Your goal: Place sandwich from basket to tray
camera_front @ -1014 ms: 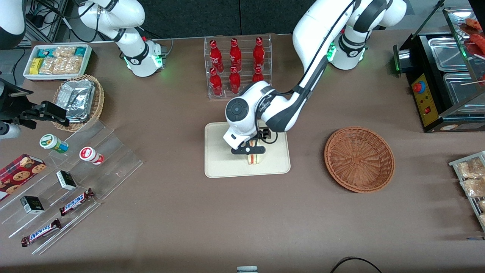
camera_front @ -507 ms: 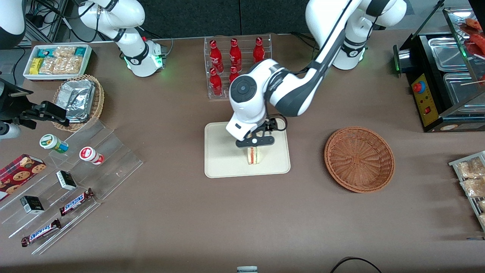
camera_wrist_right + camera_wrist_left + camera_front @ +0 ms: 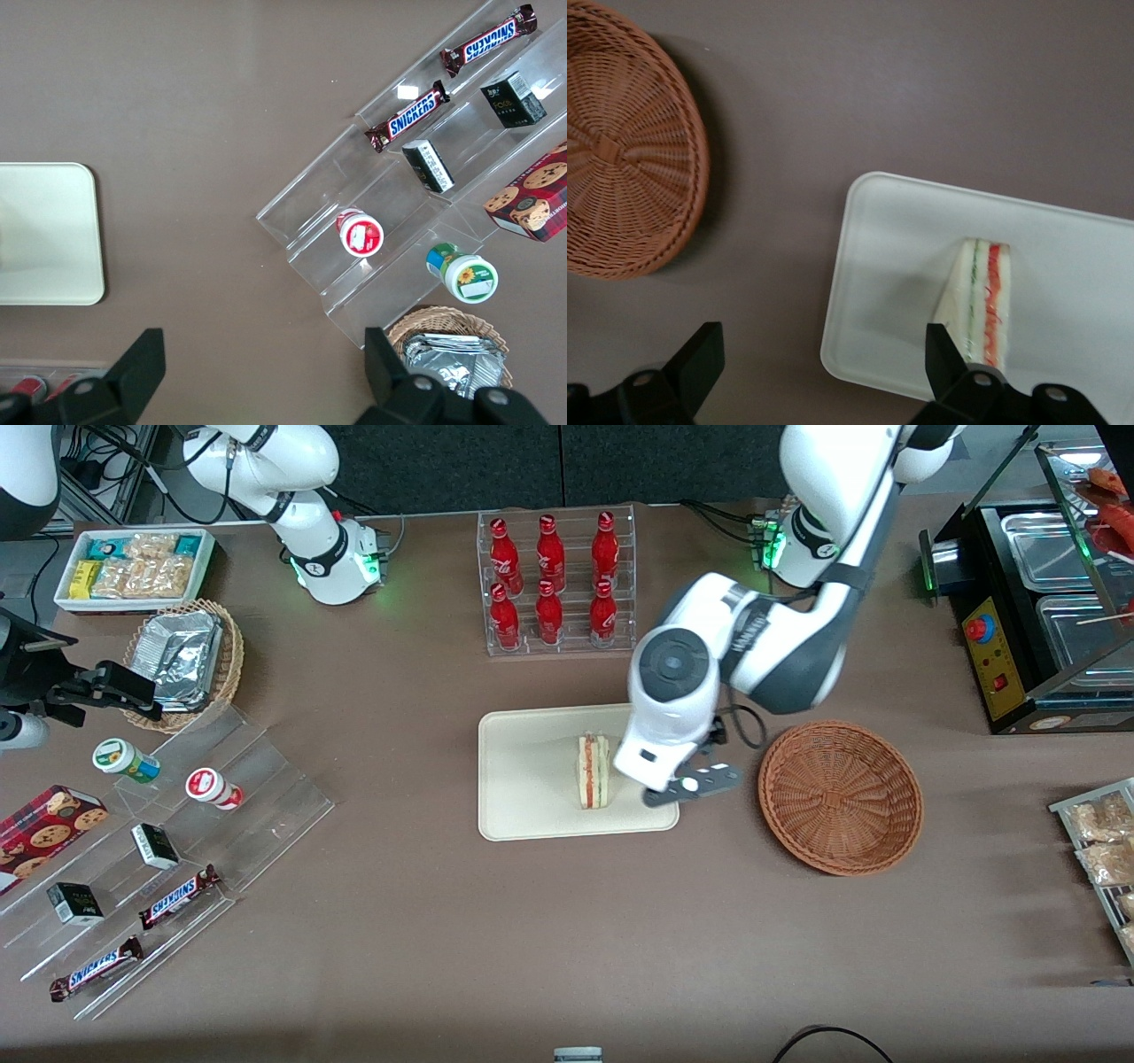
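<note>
The sandwich stands on its edge on the cream tray, red and green filling lines facing up. It is free of the fingers, which do not touch it. My gripper hangs raised over the tray's rim on the side toward the basket, which holds nothing. In the left wrist view the gripper is open, with bare table and the tray corner between its fingers. The sandwich shows beside one fingertip, and the basket lies apart from the tray.
A clear rack of red bottles stands farther from the front camera than the tray. A stepped acrylic shelf with snacks, a tan basket of foil packets and a white bin lie toward the parked arm's end. A hot-food case stands toward the working arm's end.
My gripper rose and swung from over the tray's middle toward the basket. The sandwich stays standing on the tray.
</note>
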Controlling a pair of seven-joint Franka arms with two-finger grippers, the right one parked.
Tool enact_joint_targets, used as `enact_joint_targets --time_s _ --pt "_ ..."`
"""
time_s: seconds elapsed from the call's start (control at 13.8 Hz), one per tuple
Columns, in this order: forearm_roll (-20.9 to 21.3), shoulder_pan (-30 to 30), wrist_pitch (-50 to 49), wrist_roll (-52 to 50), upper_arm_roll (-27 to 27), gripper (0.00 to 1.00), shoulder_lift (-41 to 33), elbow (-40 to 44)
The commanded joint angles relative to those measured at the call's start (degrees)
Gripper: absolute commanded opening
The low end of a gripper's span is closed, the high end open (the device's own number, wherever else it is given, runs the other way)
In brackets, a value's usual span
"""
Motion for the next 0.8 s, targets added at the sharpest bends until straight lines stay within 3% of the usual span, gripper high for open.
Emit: enact_joint_targets --time_s 0.0,0.36,0.58,0.72 --pt "-0.51 3.57 -2.57 4.12 -0.45 1.00 -3.79 -2.48" --pt "-4.55 15.16 -8.97 18.97 -2.02 1.00 -12.48 -7.23" --pt "-4.73 26.06 -15.49 30.65 -8.78 1.00 -15.92 -7.23" --pt "-4.73 30.55 -19.54 32.97 -10.63 1.00 -18.55 -7.32"
